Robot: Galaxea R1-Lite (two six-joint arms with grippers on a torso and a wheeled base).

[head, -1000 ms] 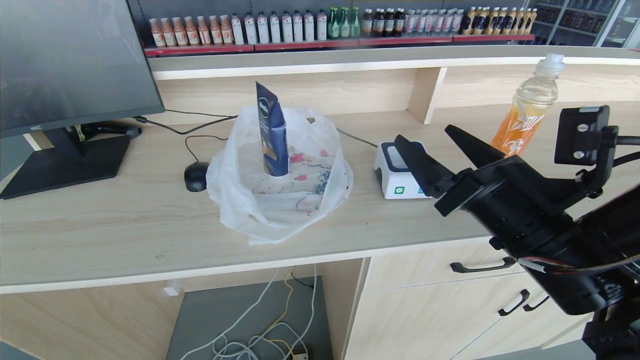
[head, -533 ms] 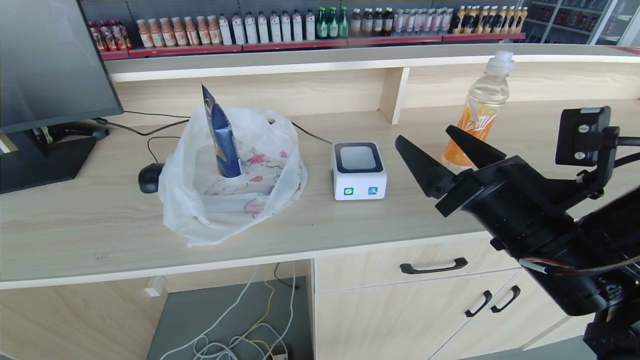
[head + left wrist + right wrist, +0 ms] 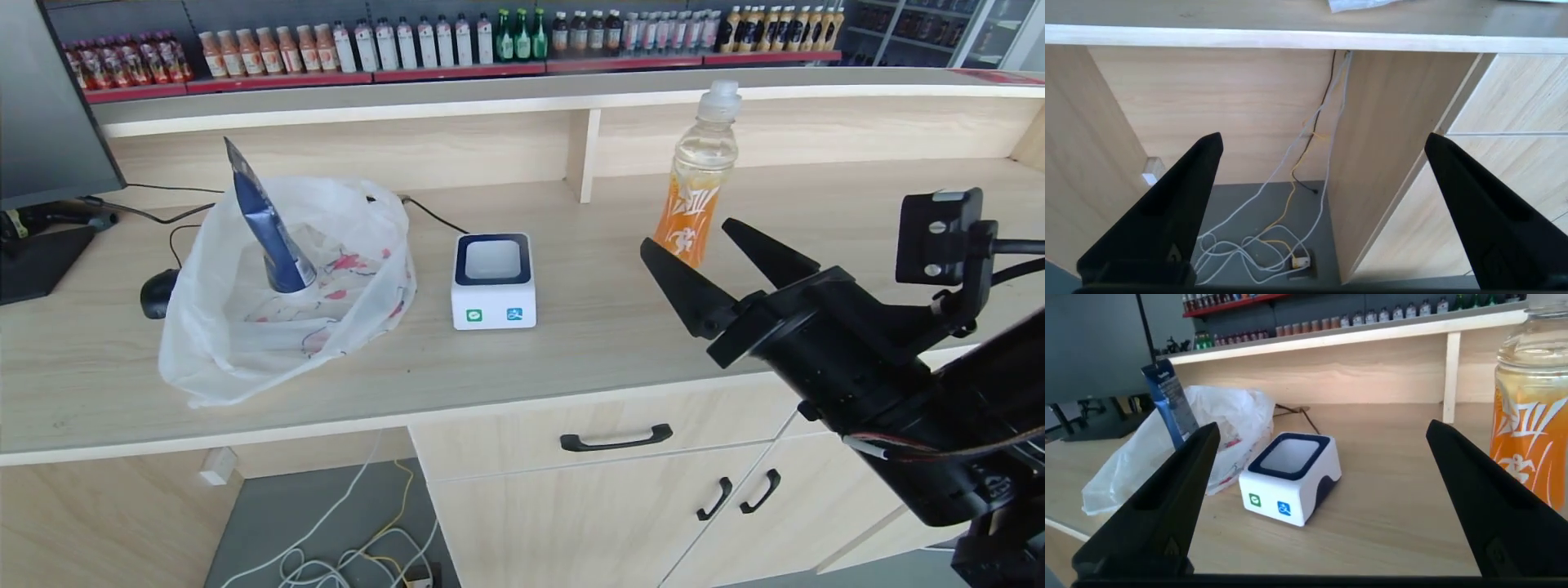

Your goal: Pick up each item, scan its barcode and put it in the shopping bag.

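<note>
From the head view, a pale wooden counter (image 3: 571, 351) carries a white shopping bag (image 3: 245, 343) with what looks like a blue tube (image 3: 265, 224) leaning inside it. A white scanner (image 3: 494, 286) sits just beside the bag, and an orange drink bottle (image 3: 694, 196) stands farther right. A mouse (image 3: 155, 292) lies left of the bag, and stocked shelves (image 3: 457, 41) line the back wall. The right gripper (image 3: 690, 237) hangs before the bottle, fingers spread wide and empty.

In the left wrist view, the left gripper (image 3: 1323, 140) is also spread wide and empty. It sits in front of the counter edge, facing a recess with cables (image 3: 1274, 237) on a grey floor.

The right wrist view frames the scanner between the spread fingers, with the bag beyond it and the bottle close by.
</note>
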